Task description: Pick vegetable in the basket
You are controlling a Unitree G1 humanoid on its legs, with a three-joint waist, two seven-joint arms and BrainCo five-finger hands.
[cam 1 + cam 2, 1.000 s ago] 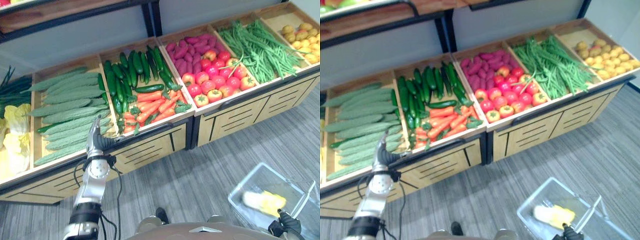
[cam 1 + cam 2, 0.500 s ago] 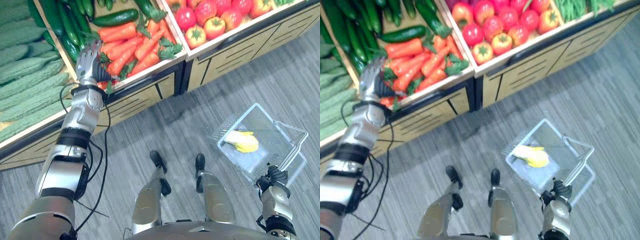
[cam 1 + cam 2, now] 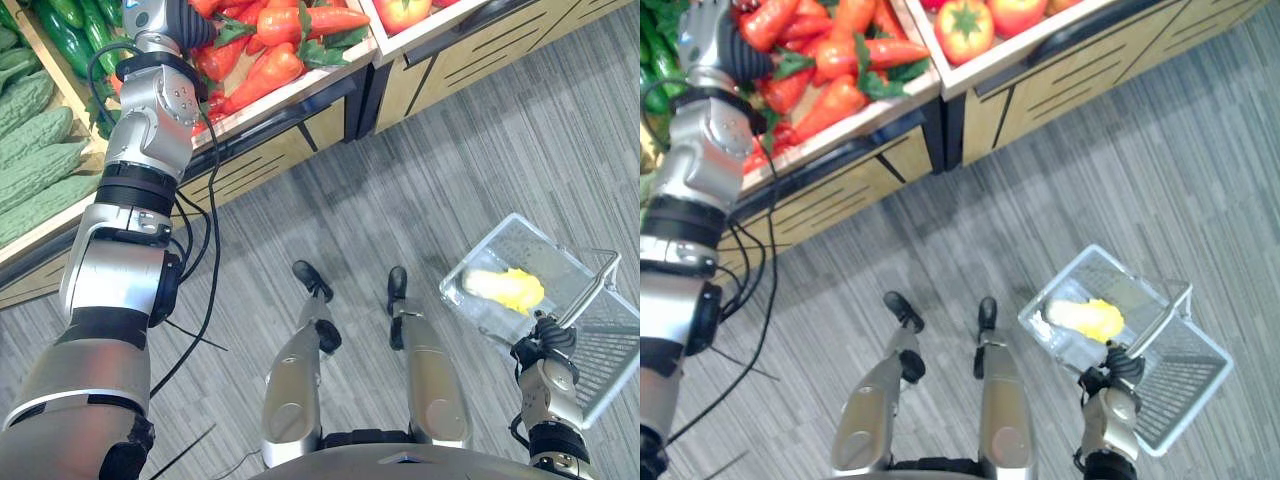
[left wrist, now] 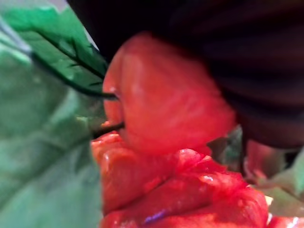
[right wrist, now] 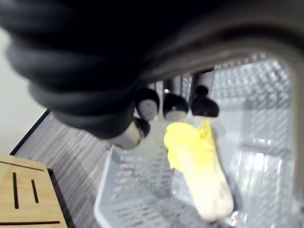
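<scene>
- Left wrist view: a carrot (image 4: 166,99) sits directly against the left hand's dark cover, with more orange-red roots and green leaves just past it. The fingers are out of sight, so I cannot tell whether they are released or grasping.
- In the eye views the left hand (image 3: 708,28) is over the carrots (image 3: 272,68) in their bin (image 3: 300,95), and the heap spreads from under it towards its right side.
- Axis: the carrots nearest that hand lie slanted, thin tips towards the bin's front rim and leafy ends away from it, roughly crosswise to the forearm. A grasp would probably need the fingers to close across one of these, not along it.
- Nearer arm: the left, plainly. The right hand (image 3: 543,347) is well apart from the bin, low on the robot's right, its fingers clenched round the handle (image 5: 247,40) of the basket (image 3: 1185,385).
- The basket hangs just beyond the right hand, so a picked carrot would have to cross from the left hand over to the right one.
- Count: one basket with one pale yellow cabbage (image 3: 505,288) in it and no carrot.
- Carrots: roughly eight or more in sight, too overlapped for an exact figure.
- Beyond the heap on the hand's right are two whole tomatoes (image 3: 962,27). On its left are several bitter gourds (image 3: 35,165) and a few cucumbers (image 3: 62,22).
</scene>
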